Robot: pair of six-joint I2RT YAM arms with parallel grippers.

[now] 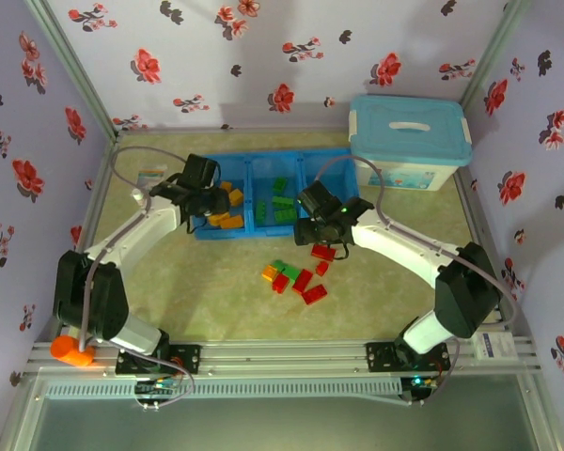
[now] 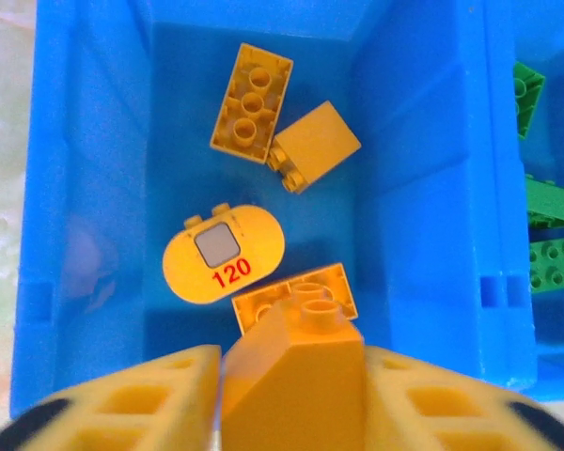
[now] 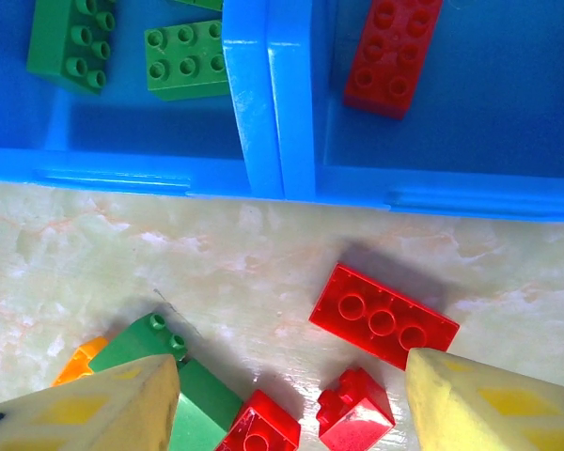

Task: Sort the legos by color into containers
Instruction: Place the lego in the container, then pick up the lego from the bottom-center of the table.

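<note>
My left gripper [image 2: 291, 362] hangs over the left compartment of the blue containers [image 2: 85, 188], opening on an orange sloped lego [image 2: 296, 381] that stands between its yellow fingers. Below it lie several more orange legos, one an oval marked 120 [image 2: 224, 254]. Green legos [image 3: 183, 61] lie in the middle compartment and a red one [image 3: 393, 47] in the right. My right gripper [image 3: 291, 366] is open, low over the table just in front of the tray [image 1: 263, 158]. Between and near its fingers lie a flat red lego [image 3: 383, 315], two small red ones [image 3: 355, 413], a green one [image 3: 146, 343] and an orange one [image 3: 80, 362].
A white storage box with a light-blue lid [image 1: 409, 141] stands at the back right, beside the tray. Loose legos [image 1: 291, 277] are scattered on the table in front of the tray. Flowered walls close in the table on three sides.
</note>
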